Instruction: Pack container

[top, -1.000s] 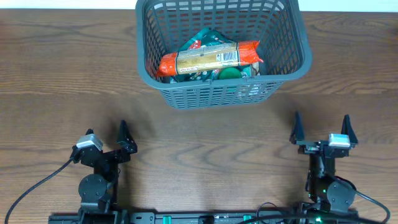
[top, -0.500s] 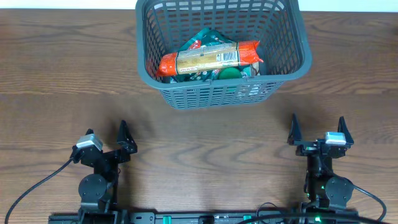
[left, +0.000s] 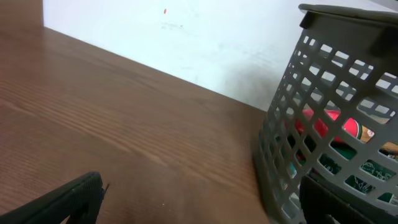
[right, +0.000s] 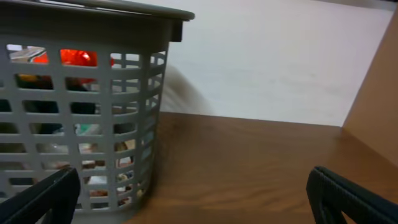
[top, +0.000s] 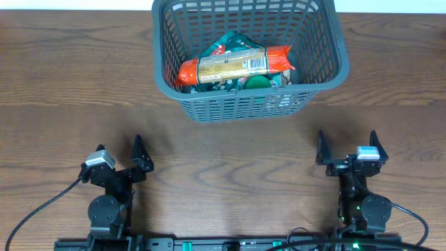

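Observation:
The dark grey slotted container [top: 327, 70] stands at the far middle of the wooden table. Inside it, an orange-ended snack pack [top: 237, 65] lies across green packs [top: 233, 43]. My left gripper [top: 120, 155] sits open near the front left, well short of the container, with nothing between its fingers. My right gripper [top: 347, 148] is open and empty at the front right, below the container's right corner. The left wrist view has the container [left: 292, 143] at its right, past the open left gripper [left: 205, 208]. The right wrist view has the container [right: 81, 93] at its left, beyond the open right gripper [right: 199, 199].
Bare brown table [top: 230, 153] stretches between the grippers and the container. A white wall [right: 267, 56] runs behind the table's far edge. A wooden panel [right: 376, 99] rises at the right in the right wrist view. Cables [top: 42, 209] trail from the arm bases at the front edge.
My right gripper has shifted a little to the left, still open. The left arm, the container and the packs have not moved.

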`<action>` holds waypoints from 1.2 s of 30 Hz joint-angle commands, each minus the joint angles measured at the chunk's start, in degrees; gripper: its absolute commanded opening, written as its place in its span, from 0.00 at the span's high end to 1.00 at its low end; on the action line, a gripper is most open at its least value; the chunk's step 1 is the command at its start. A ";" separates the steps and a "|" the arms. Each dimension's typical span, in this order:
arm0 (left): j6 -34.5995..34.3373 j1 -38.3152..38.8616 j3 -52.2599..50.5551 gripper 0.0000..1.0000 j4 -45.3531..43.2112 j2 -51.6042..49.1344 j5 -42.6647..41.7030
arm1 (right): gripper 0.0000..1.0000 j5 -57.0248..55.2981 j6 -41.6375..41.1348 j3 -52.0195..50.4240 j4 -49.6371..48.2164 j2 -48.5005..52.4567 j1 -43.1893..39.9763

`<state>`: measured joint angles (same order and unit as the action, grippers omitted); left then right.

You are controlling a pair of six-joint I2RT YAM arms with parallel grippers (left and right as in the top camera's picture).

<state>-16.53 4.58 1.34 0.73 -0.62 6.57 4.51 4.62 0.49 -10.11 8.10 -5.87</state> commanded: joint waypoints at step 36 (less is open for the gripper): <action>-0.09 -0.28 -1.09 0.01 0.74 0.39 0.28 | 0.01 1.75 6.16 -0.17 13.77 -7.80 6.23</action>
<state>-16.53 4.58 1.34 0.73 -0.62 6.57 6.00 9.98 0.40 3.40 0.69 -0.25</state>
